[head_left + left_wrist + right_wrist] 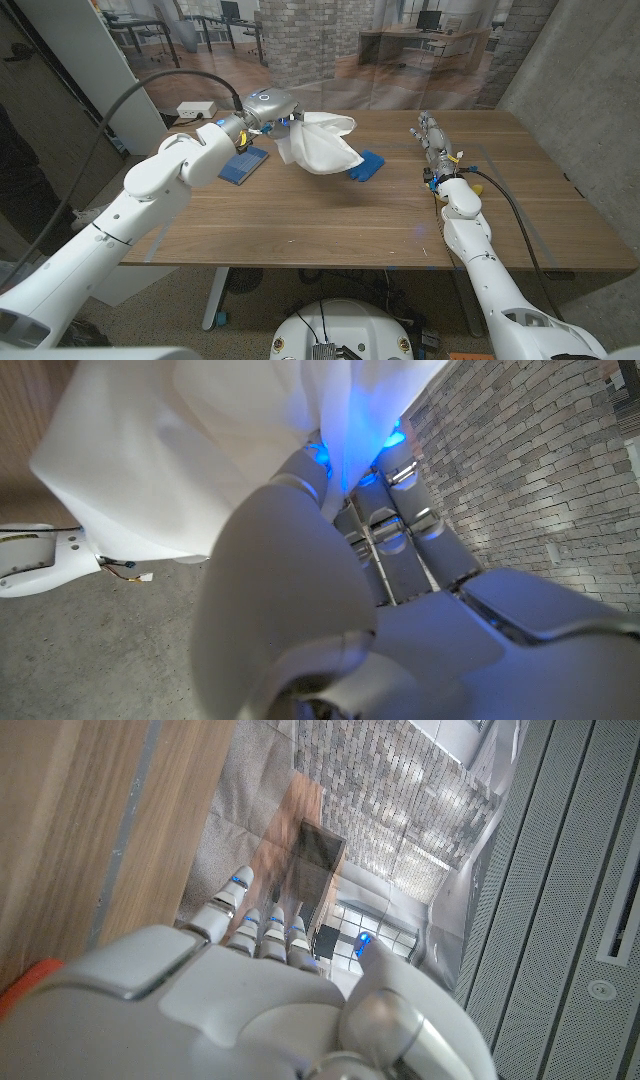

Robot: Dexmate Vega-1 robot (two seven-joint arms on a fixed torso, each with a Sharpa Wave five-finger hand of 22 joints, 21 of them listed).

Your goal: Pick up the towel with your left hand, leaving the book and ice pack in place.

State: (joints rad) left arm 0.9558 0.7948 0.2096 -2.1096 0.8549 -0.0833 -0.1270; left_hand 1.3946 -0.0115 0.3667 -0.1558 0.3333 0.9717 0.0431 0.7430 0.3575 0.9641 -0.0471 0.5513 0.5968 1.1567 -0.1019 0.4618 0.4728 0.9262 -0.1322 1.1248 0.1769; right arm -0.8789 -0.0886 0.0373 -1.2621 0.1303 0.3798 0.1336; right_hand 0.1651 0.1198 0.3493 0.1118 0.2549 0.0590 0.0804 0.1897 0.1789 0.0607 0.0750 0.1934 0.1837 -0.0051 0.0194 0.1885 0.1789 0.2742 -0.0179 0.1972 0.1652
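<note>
The white towel [318,143] is held up off the wooden surface [330,215] by the left hand [268,108], which is seen in the head view at the towel's upper left corner. The cloth is bunched at the grip and hangs down and away from the hand in loose folds, its lower edge above the surface rather than on it. In the left wrist view the towel [200,450] is seen gathered between the fingers [385,490] of the left hand [340,580], so that hand is closed on the cloth.

A flat blue book [243,166] lies on the surface just to the left of the hanging towel, below the left hand. A smaller blue ice pack [366,165] lies on the surface just to the right of the towel's lower edge, partly hidden by the cloth.

The right hand [433,135] is seen well to the right of the towel, near the far edge of the surface, with its fingers stretched out straight and close together and nothing held in it. In the right wrist view the right hand [260,990] is shown with its fingers [262,928] extended side by side past the edge of the surface [70,830].
</note>
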